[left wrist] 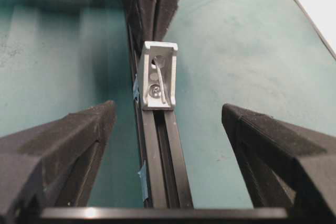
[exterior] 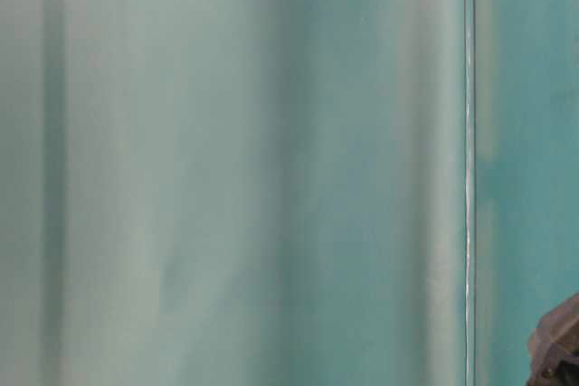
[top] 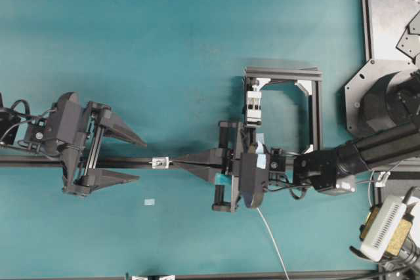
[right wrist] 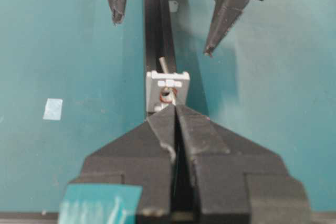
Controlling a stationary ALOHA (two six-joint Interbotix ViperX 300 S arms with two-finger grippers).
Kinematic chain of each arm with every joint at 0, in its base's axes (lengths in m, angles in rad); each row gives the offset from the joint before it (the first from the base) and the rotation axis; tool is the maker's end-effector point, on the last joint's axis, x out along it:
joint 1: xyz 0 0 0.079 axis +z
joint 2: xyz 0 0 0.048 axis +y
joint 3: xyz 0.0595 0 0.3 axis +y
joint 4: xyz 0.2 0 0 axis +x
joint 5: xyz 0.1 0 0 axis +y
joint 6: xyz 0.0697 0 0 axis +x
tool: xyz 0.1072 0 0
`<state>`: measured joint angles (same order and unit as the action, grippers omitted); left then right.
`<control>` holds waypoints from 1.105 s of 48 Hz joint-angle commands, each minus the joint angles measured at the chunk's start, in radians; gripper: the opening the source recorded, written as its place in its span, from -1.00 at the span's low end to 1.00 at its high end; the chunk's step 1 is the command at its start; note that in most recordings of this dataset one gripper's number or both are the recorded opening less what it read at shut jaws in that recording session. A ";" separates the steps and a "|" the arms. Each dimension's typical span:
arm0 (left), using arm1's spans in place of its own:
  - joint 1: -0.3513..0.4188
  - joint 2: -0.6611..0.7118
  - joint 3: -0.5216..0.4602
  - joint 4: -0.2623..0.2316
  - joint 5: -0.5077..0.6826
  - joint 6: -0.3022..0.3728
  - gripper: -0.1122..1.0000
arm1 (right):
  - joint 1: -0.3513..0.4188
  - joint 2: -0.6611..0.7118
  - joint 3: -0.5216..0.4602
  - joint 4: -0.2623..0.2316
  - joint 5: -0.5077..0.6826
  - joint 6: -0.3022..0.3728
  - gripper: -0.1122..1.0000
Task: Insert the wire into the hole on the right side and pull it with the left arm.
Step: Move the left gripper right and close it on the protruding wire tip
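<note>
both arms [top: 367,149] are matte black; the right end effector [top: 180,160] wears teal tape patches (left one bare).

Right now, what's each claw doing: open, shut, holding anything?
Left claw: open, holding nothing, fingers either side of the rail.
Right claw: shut at the bracket; wire pokes through, grip itself hidden.

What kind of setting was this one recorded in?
Likely a robotics lab bench: a teal-covered table, a black aluminium rail carrying a small silvery bracket, and two black grippers, left, right.
</note>
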<state>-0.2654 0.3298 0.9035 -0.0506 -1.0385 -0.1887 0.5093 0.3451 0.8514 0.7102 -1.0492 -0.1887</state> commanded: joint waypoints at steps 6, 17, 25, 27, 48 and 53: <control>-0.003 -0.017 -0.012 -0.002 -0.005 -0.002 0.41 | -0.012 -0.009 -0.028 -0.008 0.011 -0.011 -0.76; -0.003 -0.023 -0.021 -0.002 0.023 -0.002 0.40 | -0.014 -0.009 -0.026 -0.008 0.011 -0.012 -0.76; -0.003 -0.023 -0.051 -0.002 0.097 -0.003 0.38 | -0.015 -0.009 -0.026 -0.008 0.011 -0.012 -0.76; -0.003 -0.023 -0.058 -0.002 0.115 -0.003 0.38 | -0.015 -0.009 -0.026 -0.008 0.011 -0.012 -0.76; -0.003 -0.025 -0.097 -0.002 0.153 -0.003 0.33 | -0.017 -0.009 -0.023 -0.008 0.015 -0.011 -0.76; -0.008 -0.025 -0.101 -0.002 0.153 -0.003 0.33 | -0.017 -0.009 -0.025 -0.008 0.020 -0.011 -0.76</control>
<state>-0.2654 0.3298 0.8207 -0.0506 -0.8805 -0.1902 0.4985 0.3497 0.8345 0.7041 -1.0278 -0.1994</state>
